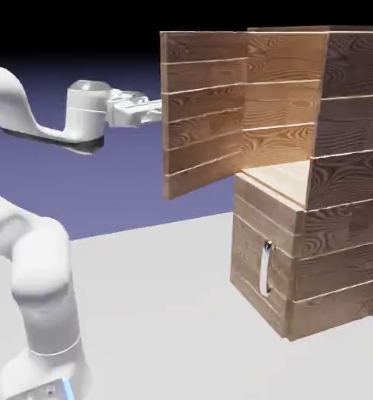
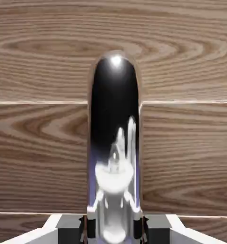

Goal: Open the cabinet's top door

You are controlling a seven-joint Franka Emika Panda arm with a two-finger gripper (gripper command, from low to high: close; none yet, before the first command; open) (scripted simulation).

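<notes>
The cabinet (image 1: 342, 234) of brown wood planks stands at the exterior view's right. Its top door (image 1: 205, 109) is swung wide open toward the left, and the bare inside of the upper compartment shows behind it. My gripper (image 1: 154, 111) reaches level to the door's far face, where the handle is hidden by the panel. In the hand view the long silver handle (image 2: 114, 143) fills the middle against the door's wood (image 2: 39, 157). My gripper (image 2: 114, 229) is shut on it, with a grey fingertip on each side at the bottom edge.
Below the open compartment, the shorter lower door (image 1: 256, 258) is closed and carries a small silver handle (image 1: 265, 268). The white arm (image 1: 41, 266) rises at the lower left. Grey table (image 1: 158, 312) stretches between the arm and the cabinet.
</notes>
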